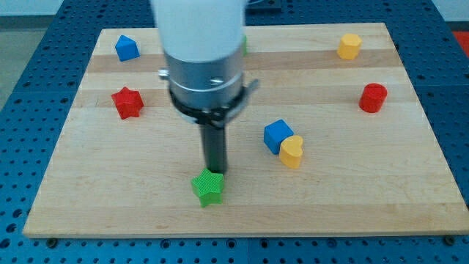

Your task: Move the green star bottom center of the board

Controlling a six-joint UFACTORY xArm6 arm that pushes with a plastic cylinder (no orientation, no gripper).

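We judge the push nearly done: the green star (pixel 208 188) sits near the bottom edge of the surface (pixel 352 198), slightly left of center. Our tool, a plain dark rod that grips nothing, has my tip (pixel 215 172) touching the star's top side. Next calls for a slight nudge rightward. The star looks ridged plastic, the surface smooth pale wood.

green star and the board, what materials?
Green star: probably 3D-printed plastic, matte, with fine ridged lines across its top. Board: light wood with visible grain and plank seams, smooth satin finish. My tip sits at the star's top edge.
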